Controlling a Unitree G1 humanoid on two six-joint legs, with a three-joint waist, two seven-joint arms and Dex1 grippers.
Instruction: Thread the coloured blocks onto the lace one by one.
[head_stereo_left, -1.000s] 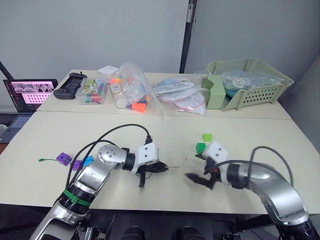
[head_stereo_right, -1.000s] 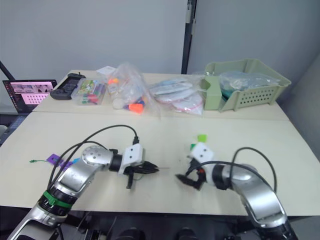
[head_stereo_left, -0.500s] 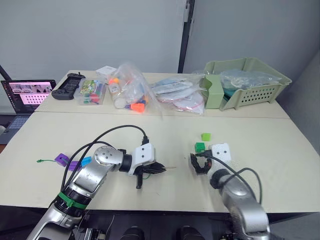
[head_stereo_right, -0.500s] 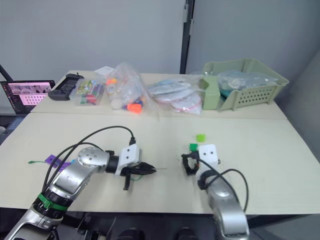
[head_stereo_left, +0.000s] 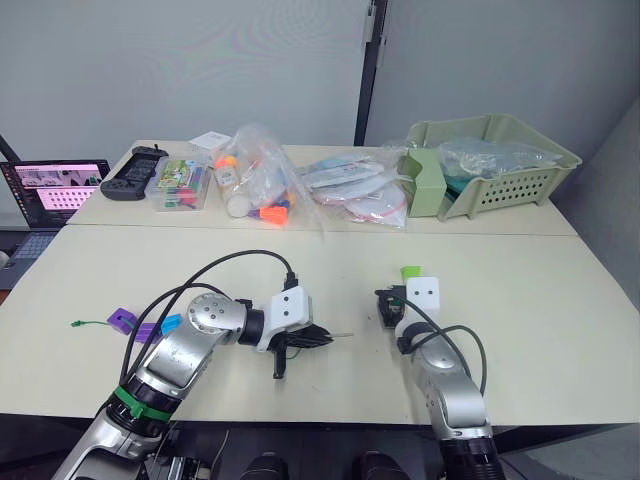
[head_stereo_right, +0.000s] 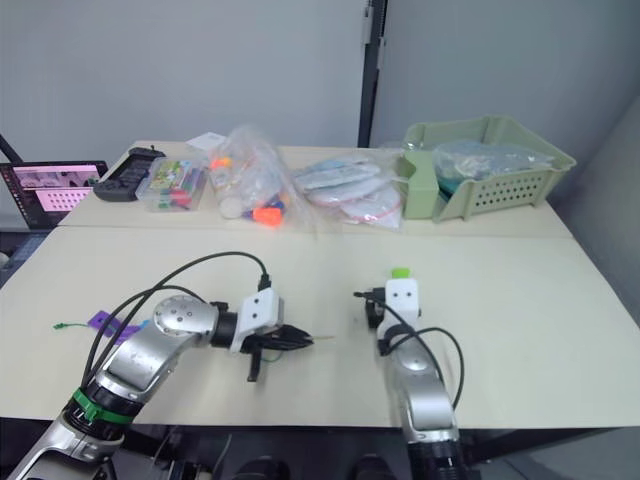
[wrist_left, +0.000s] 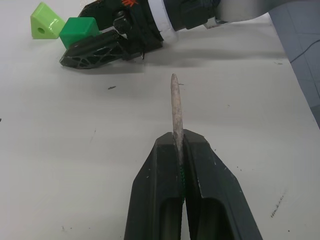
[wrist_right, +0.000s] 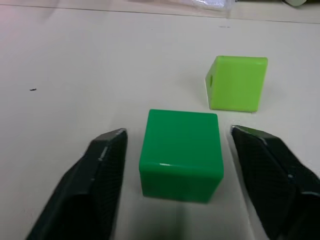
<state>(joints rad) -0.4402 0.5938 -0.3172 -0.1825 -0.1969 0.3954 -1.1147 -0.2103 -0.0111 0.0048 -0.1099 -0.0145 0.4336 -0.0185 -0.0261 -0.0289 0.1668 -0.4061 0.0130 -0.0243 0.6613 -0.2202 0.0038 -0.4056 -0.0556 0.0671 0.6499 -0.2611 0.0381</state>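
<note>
A glossy dark green plastic cube (wrist_right: 181, 152) sits by a paler, lime green plastic block (wrist_right: 237, 82) on the plain cream tabletop (wrist_right: 75, 55). The thin lace (wrist_left: 175, 112) has a pale beige tip and a green cord. Both grippers' fingers (wrist_right: 102, 185) are matte black.

Both arms are silver-grey metal with rounded joint housings. The left arm wears a green band near the elbow, and a black cable loops above it. Each wrist carries a white boxy block with small dark dots. The left hand (head_stereo_left: 312, 338) and right hand (wrist_right: 182, 182) each have 2 black fingers, ribbed inside with lattice texture.
</note>
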